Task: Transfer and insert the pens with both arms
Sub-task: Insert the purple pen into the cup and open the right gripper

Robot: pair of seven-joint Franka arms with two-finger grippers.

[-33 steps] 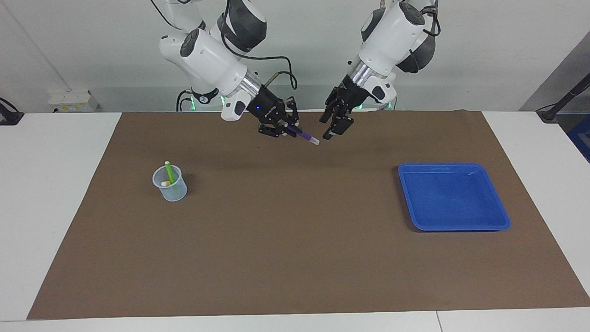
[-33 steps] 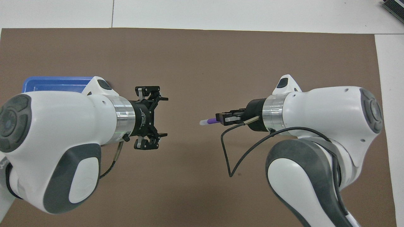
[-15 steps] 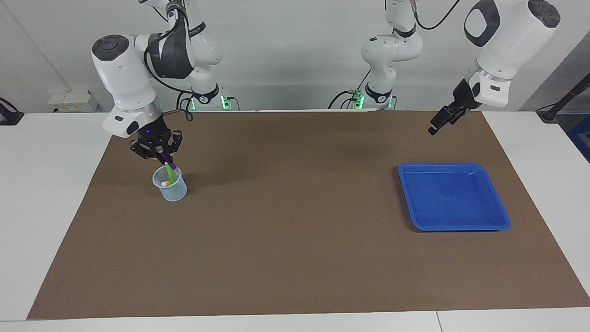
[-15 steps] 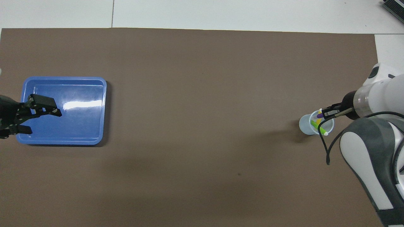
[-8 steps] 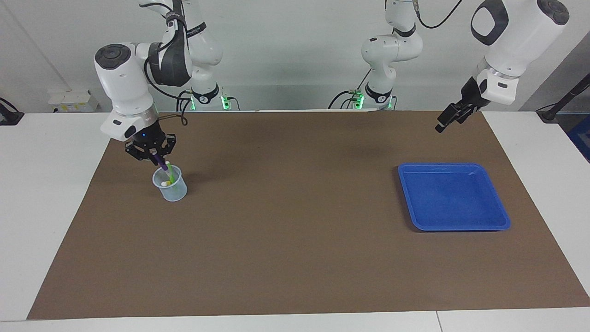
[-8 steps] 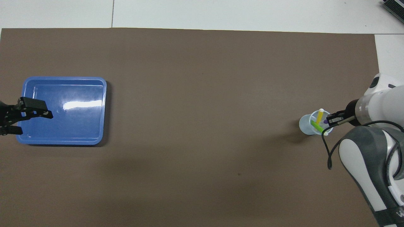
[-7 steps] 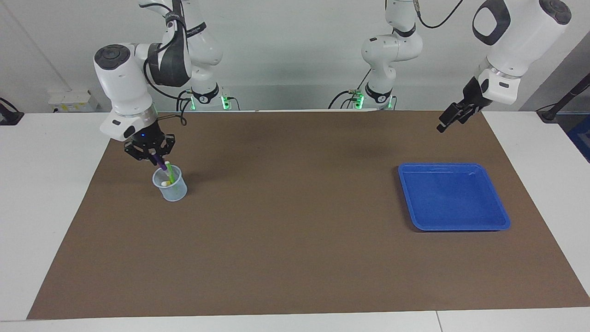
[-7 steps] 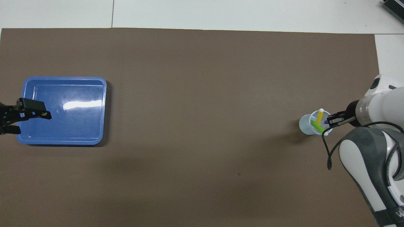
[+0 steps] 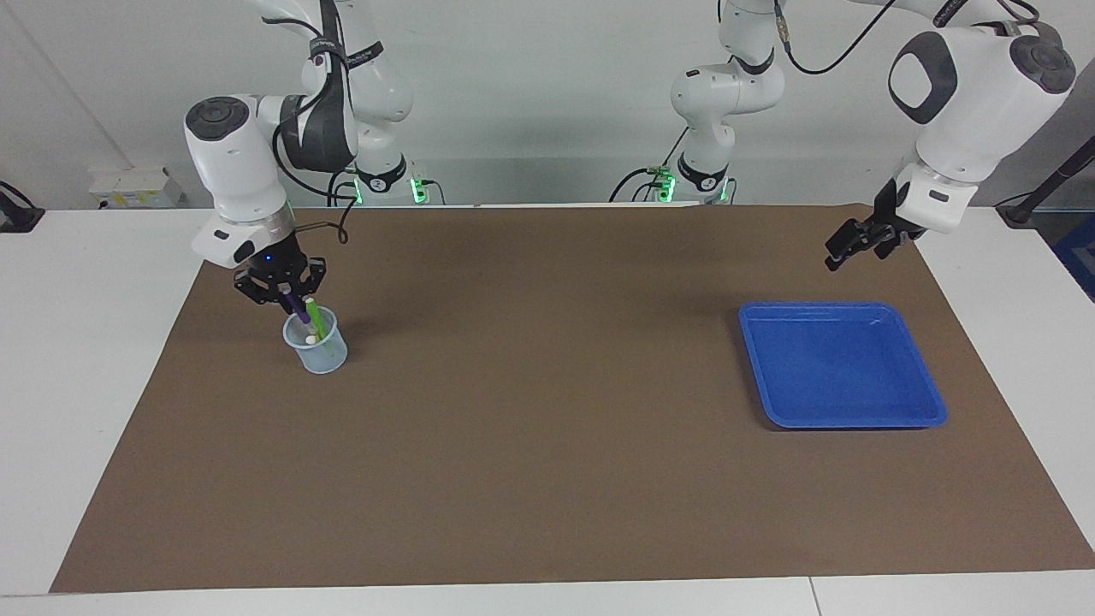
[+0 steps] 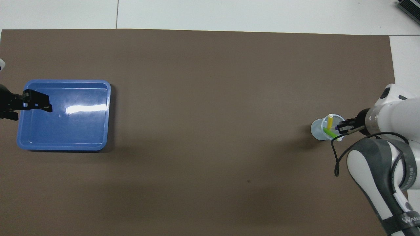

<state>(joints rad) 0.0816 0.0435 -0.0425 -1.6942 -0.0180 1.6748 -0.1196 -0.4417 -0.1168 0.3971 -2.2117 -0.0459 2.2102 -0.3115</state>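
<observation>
Three pens [image 9: 313, 319] in one cup [image 9: 318, 349].

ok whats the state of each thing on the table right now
purple pen: tilted, lower end in the cup, top at the right end effector
green pen: leaning in the cup
yellow pen: standing in the cup
cup: upright
blue tray: empty
left end effector: raised, holding nothing
</observation>
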